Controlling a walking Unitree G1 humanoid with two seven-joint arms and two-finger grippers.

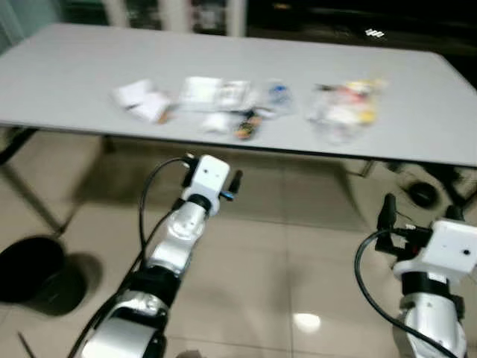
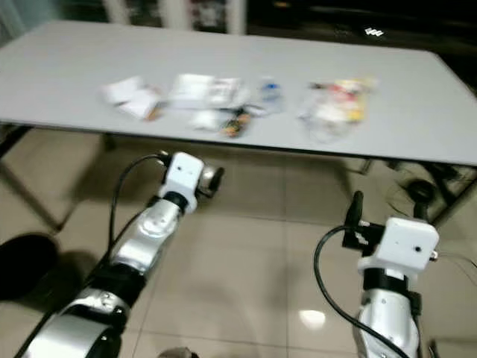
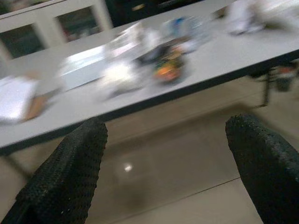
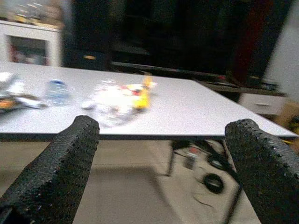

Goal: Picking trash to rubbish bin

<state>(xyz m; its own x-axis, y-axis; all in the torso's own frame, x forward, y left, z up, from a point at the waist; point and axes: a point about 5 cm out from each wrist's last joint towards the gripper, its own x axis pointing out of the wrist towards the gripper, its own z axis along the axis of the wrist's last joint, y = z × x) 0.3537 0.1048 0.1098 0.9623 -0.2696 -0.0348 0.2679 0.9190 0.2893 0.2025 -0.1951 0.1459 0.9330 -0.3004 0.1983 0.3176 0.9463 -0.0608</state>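
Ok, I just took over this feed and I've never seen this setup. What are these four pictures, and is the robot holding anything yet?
It is a walking humanoid with two silver arms. The two wide pictures come from its head camera, looking down and forward. The other two look out from each wrist, between that claw's black fingers. The left claw and right claw are both open and hold nothing; both are raised in front of the grey table, short of its edge. On the table lies scattered trash: white paper, clear packaging, a dark wrapper and a yellow-and-red plastic bag, all blurred. A dark round bin stands on the floor to the robot's left.
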